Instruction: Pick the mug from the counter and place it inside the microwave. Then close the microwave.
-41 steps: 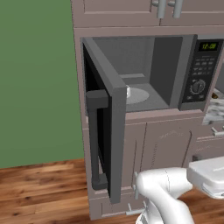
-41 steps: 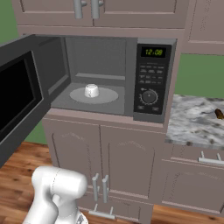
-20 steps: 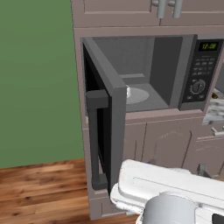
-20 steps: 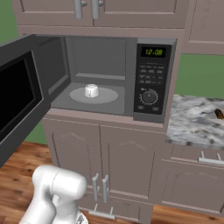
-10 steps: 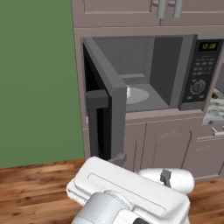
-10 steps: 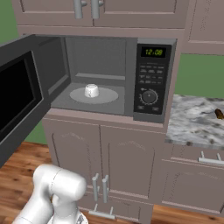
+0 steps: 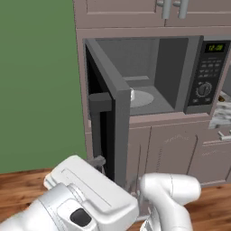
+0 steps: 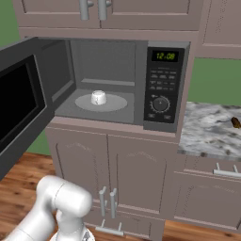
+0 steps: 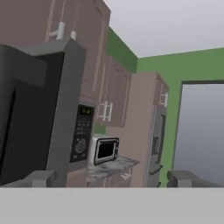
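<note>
The hand point(image 9: 111, 178) is spread wide and empty, facing the microwave point(image 9: 52, 113) door's edge.

light: even, bright, rendered | shadows: faint, soft | glare: none | focus: slightly soft, low-resolution

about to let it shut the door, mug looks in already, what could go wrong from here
1. The large grey microwave's dark glass door stands wide open; the open gripper sits low by its edge, so a glancing push may slip off.
2. The arm's white body is crowded against the door's lower edge and may snag it.
3. The small white mug stands loose on the turntable plate; a slam might jolt it.
</note>
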